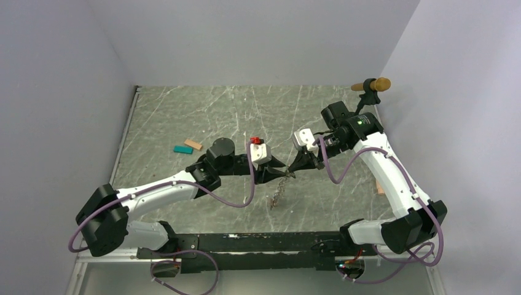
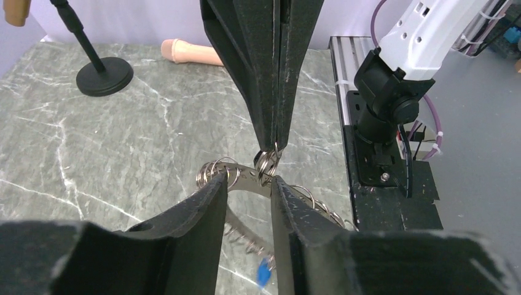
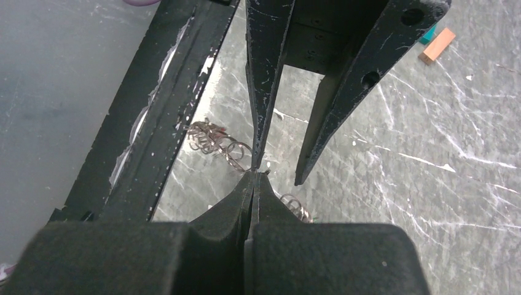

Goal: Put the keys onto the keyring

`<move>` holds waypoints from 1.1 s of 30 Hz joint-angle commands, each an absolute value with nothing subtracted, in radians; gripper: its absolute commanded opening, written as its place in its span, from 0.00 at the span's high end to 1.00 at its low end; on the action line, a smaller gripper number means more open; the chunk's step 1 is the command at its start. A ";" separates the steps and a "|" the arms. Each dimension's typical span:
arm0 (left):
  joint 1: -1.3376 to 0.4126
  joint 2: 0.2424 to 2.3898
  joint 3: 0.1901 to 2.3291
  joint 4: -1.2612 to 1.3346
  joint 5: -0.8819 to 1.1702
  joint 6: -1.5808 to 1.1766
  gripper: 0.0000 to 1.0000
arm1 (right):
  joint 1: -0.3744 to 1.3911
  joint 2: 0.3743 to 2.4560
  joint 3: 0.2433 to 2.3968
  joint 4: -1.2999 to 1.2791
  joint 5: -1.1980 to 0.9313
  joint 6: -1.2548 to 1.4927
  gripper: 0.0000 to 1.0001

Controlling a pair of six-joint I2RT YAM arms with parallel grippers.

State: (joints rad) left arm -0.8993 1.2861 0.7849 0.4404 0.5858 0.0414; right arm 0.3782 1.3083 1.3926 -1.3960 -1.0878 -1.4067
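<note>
R gripper (image 2: 274, 146) clamps keyring (image 2: 215, 169), L gripper (image 2: 247, 184) gapes astride keyring; misaligned L closing may yank it free.

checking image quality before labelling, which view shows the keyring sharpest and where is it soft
left wrist: keyring sharpest, rings crisp with bright glints; right wrist: rings slightly soft and dim; top external: evenly lit, but keyring tiny, links unresolved

left fingers (image 2: 198, 222) apart, right fingers (image 3: 228, 216) together
</note>
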 commanded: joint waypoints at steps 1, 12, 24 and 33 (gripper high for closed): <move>-0.907 1.297 0.831 0.482 0.634 0.043 0.66 | 0.375 1.302 1.429 -1.402 -1.168 -1.442 1.00; -0.910 1.314 0.844 0.492 0.682 0.022 0.82 | 0.372 1.300 1.428 -1.387 -1.161 -1.424 1.00; -0.910 1.321 0.837 0.505 0.724 0.007 0.87 | 0.366 1.294 1.419 -1.348 -1.150 -1.380 1.00; -0.910 1.334 0.837 0.523 0.719 -0.059 0.81 | 0.365 1.288 1.408 -1.329 -1.145 -1.363 1.00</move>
